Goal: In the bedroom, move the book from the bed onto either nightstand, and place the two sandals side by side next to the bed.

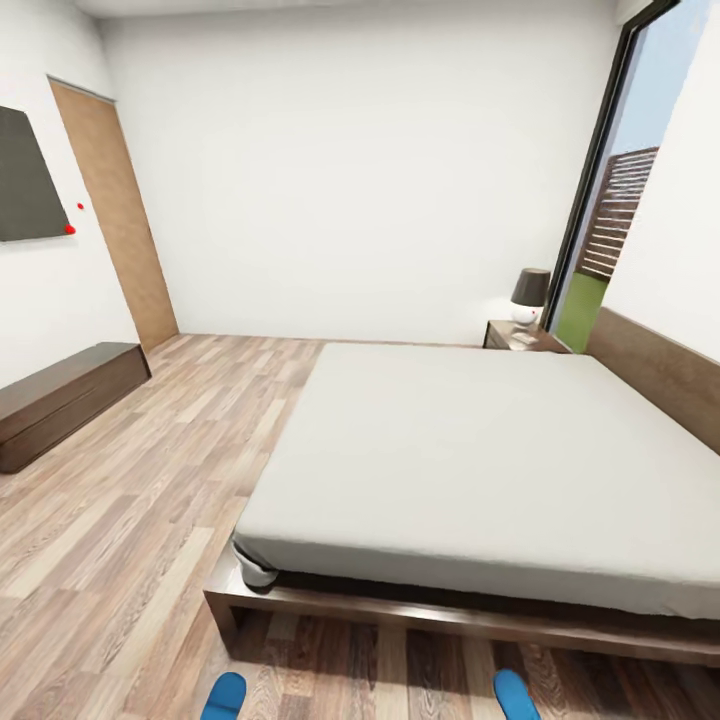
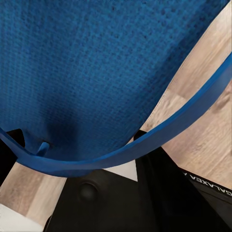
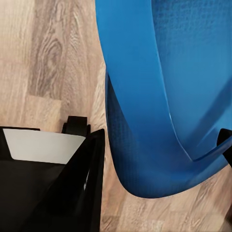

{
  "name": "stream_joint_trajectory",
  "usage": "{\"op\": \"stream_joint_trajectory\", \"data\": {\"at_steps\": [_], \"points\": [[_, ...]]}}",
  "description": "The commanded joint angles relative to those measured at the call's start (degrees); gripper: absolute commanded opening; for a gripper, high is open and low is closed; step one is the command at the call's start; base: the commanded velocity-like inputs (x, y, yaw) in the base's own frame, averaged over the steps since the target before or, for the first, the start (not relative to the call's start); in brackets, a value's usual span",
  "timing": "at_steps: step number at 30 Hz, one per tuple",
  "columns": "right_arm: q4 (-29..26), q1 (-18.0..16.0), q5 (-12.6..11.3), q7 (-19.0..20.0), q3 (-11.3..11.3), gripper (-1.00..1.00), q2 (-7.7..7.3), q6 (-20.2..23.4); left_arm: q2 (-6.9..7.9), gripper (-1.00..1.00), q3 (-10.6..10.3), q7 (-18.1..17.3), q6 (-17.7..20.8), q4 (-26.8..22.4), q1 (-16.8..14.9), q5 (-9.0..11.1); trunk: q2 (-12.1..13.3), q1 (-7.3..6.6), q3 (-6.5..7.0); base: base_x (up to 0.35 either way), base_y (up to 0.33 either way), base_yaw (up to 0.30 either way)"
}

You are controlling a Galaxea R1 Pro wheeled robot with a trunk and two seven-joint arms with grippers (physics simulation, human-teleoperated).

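The bed (image 1: pixel 470 460), an off-white mattress on a dark wood frame, spreads across the middle and right of the head view with its top bare. The book is on the nightstand. A nightstand (image 1: pixel 503 333) stands at the bed's far corner. Two blue sandals poke up at the head view's lower edge, one at the left (image 1: pixel 225 695) and one at the right (image 1: pixel 515 695), both in front of the bed's near long side. One sandal (image 2: pixel 96 72) hangs right before the left wrist camera, above the robot's black base (image 2: pixel 145 198). The other sandal (image 3: pixel 193 72) hangs before the right wrist camera. Each sandal hangs between the fingers that hold it.
A lamp (image 1: pixel 530 290) sits on the nightstand, beside the tall black-framed window (image 1: pixel 620 200). A low dark bench (image 1: pixel 60 400) runs along the left wall under a black screen (image 1: pixel 25 180), with a wooden door (image 1: pixel 115 220) beyond. Wood-plank floor (image 1: pixel 150 500) lies left of the bed.
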Motion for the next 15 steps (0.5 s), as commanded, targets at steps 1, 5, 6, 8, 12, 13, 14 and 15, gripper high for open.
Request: {"op": "stream_joint_trajectory", "data": {"at_steps": [1, 5, 6, 8, 12, 13, 14, 15], "points": [[0.0, 0.0, -0.5, 0.0, 0.5, -1.0, -0.01, 0.2, -0.03, -1.0, -0.5, -0.2, 0.2, 0.1, -0.1, 0.2, 0.0, 0.0, -0.06, 0.0, 0.149, 0.125], [-0.1, 0.0, -0.6, 0.0, 0.5, -1.0, -0.01, 0.2, -0.03, -1.0, -0.5, -0.2, 0.2, 0.1, -0.1, 0.3, 0.0, 0.0, -0.06, 0.0, 0.14, 0.018], [-0.1, 0.0, -0.6, 0.0, 0.5, -1.0, -0.01, 0.2, -0.03, -1.0, -0.5, -0.2, 0.2, 0.1, -0.1, 0.3, 0.0, 0.0, -0.06, 0.0, 0.044, 0.005], [-0.1, 0.0, -0.6, 0.0, 0.5, -1.0, -0.01, 0.2, -0.03, -1.0, -0.5, -0.2, 0.2, 0.1, -0.1, 0.3, 0.0, 0.0, -0.06, 0.0, 0.029, 0.004], [-0.1, 0.0, -0.6, 0.0, 0.5, -1.0, -0.01, 0.2, -0.03, -1.0, -0.5, -0.2, 0.2, 0.1, -0.1, 0.3, 0.0, 0.0, -0.06, 0.0, 0.01, 0.001], [-0.1, 0.0, -0.6, 0.0, 0.5, -1.0, -0.01, 0.2, -0.03, -1.0, -0.5, -0.2, 0.2, 0.1, -0.1, 0.3, 0.0, 0.0, -0.06, 0.0, 0.005, 0.001], [-0.1, 0.0, -0.6, 0.0, 0.5, -1.0, -0.01, 0.2, -0.03, -1.0, -0.5, -0.2, 0.2, 0.1, -0.1, 0.3, 0.0, 0.0, -0.06, 0.0, 0.004, 0.0], [-0.1, 0.0, -0.6, 0.0, 0.5, -1.0, -0.01, 0.2, -0.03, -1.0, -0.5, -0.2, 0.2, 0.1, -0.1, 0.3, 0.0, 0.0, -0.06, 0.0, 0.01, 0.0]]}}
